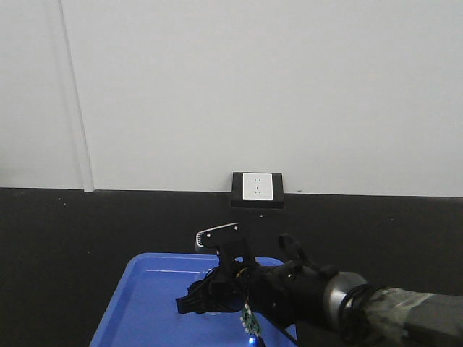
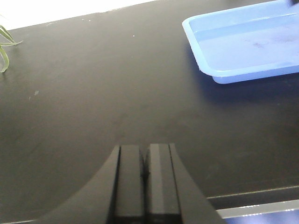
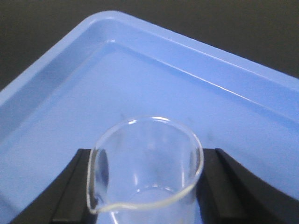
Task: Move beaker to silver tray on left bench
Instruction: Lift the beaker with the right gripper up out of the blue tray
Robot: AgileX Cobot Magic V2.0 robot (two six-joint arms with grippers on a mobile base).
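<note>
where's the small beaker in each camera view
Exterior front: cannot be made out; the right gripper, low over the blue tray, covers that spot.
Left wrist: not in it; only the blue tray's corner shows, upper right.
Right wrist: bottom centre, beaker between the right gripper's fingers, blue tray behind it.
Shared landmark: the blue tray, in all three views.

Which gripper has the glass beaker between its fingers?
The right gripper: the small clear glass beaker sits between its black fingers over the blue plastic tray. The left gripper is shut, empty.
</note>
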